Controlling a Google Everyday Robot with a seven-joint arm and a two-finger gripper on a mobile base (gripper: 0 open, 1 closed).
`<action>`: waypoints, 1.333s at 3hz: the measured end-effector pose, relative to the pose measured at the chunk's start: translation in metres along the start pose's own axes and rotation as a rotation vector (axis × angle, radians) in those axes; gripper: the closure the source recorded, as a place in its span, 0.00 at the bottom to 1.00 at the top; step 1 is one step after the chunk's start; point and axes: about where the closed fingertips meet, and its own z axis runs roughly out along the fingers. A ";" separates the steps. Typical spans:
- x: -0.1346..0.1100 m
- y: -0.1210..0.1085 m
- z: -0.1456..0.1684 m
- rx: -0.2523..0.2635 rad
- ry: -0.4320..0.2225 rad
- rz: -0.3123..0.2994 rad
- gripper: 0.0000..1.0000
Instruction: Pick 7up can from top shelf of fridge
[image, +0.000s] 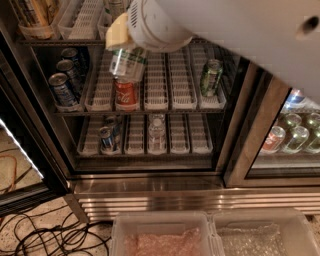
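High at the left, under the white wrist, your two-finger gripper clamps the pale whitish-green 7up can by its upper end. The can's long axis is near upright. It hangs nearer than the dark top shelf of the glass-door fridge, so I judge a straight pull towards you is what remains.

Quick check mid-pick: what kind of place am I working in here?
Probably a break room or small shop's drinks corner: a glass-door display fridge with racks of cans, a second cooler alongside, and loose cables on the floor. The gripper, at the top of view, holds the 7up can.
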 end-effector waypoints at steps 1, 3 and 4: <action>0.059 0.041 0.008 -0.115 0.108 0.162 1.00; 0.146 0.072 0.011 -0.251 0.326 0.411 1.00; 0.146 0.072 0.011 -0.251 0.326 0.411 1.00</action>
